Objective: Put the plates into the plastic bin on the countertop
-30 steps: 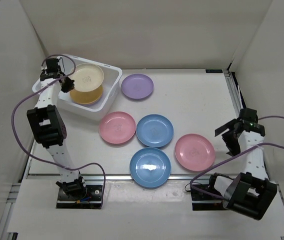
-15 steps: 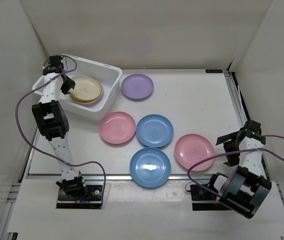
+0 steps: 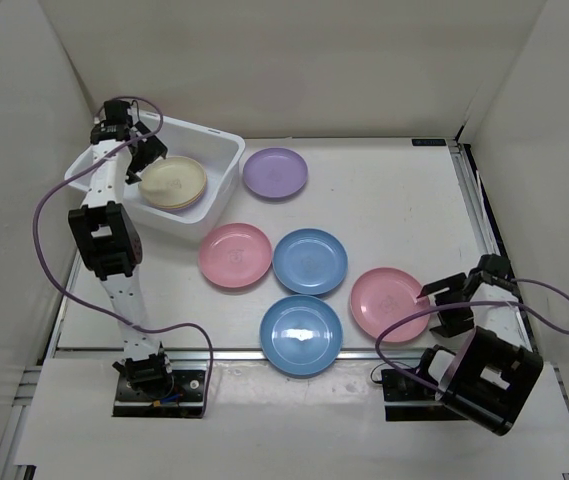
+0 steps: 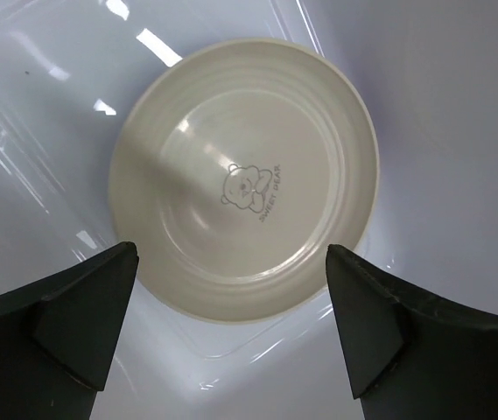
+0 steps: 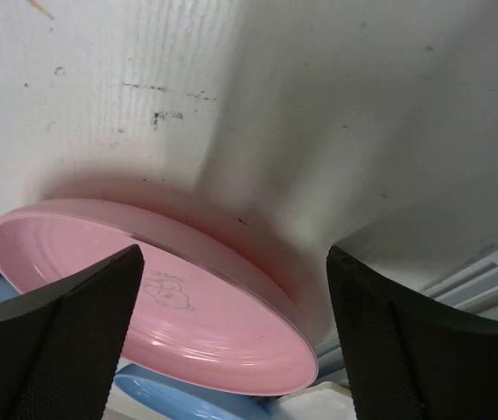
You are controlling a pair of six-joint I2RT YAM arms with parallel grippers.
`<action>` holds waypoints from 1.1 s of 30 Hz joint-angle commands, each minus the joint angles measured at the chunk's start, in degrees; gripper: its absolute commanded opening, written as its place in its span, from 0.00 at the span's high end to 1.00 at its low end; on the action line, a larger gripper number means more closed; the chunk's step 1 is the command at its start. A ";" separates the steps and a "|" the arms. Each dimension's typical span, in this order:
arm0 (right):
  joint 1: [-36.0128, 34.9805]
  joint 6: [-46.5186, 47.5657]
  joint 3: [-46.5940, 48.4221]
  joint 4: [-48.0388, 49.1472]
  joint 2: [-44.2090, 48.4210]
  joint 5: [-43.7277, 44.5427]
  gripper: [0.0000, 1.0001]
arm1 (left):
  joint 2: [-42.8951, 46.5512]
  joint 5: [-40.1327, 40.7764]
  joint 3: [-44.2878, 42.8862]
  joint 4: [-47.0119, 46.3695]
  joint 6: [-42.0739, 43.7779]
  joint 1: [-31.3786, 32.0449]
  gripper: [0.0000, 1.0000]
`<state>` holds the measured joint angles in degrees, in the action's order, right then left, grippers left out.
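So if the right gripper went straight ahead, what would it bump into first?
The pink plate: its near rim lies just ahead of the right gripper, in line with the gap between the open jaws. How close is hard to judge.

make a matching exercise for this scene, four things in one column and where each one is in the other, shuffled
Things
1. cream plate
2. purple plate
3. right pink plate
4. left gripper

Places
A. on the table, just right of the bin
B. open, above the bin
C. lying inside the bin
D. on the table, right in front of the open right gripper

Pairs: 1-C, 2-A, 3-D, 4-B
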<state>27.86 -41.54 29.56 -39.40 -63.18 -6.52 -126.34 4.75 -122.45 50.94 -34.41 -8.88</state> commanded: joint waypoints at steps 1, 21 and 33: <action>-1.22 0.06 -2.22 4.41 0.69 -2.79 0.15 | 1.45 -4.13 0.02 -1.80 1.80 1.15 0.00; -10.27 0.58 22.97 -2.53 -1.69 12.33 1.00 | 8.65 -21.62 1.43 -4.35 18.85 31.99 0.00; -28.88 6.12 36.96 1.25 -5.19 1.87 1.00 | 13.93 -28.66 1.78 -8.31 18.68 39.21 0.00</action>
<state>3.97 -37.28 62.48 -40.49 -66.96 0.36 -116.31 -21.98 -120.68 44.23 -15.92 30.96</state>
